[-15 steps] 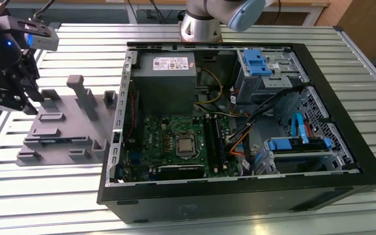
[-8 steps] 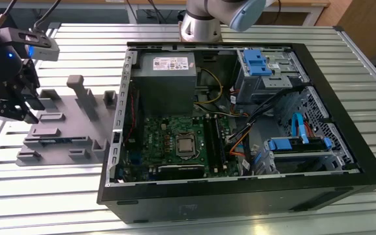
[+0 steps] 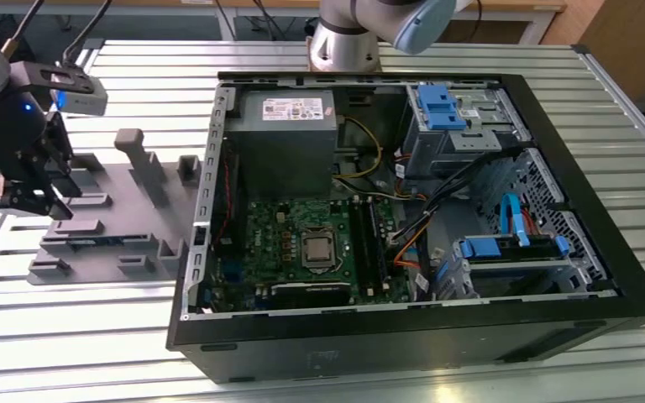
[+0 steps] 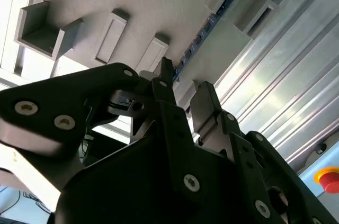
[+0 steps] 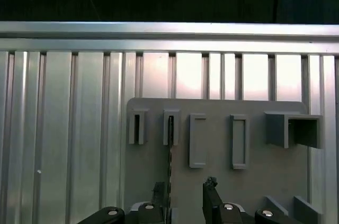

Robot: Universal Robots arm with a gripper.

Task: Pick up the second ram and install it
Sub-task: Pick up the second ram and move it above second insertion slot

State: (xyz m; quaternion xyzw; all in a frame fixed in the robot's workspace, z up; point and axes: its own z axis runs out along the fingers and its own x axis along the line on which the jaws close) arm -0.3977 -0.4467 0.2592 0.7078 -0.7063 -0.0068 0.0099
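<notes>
1. Count: one second ram [image 5: 170, 152], one grey tray [image 5: 265, 181], one open computer case [image 3: 412, 340], one gripper [image 5: 183, 188].
2. I see its two fingers [image 5: 211, 198] spread apart, holding nothing.
3. The second ram stands on edge in a tray slot, below the open fingertips.

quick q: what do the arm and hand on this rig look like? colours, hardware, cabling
The arm is silver-grey tubing with a pale blue joint cap. Near the wrist it turns dark and carries a grey box-shaped camera, a small blue light and thin black cables. The hand is matte black: two linkage fingers built from flat plates pinned with silver screw heads.
</notes>
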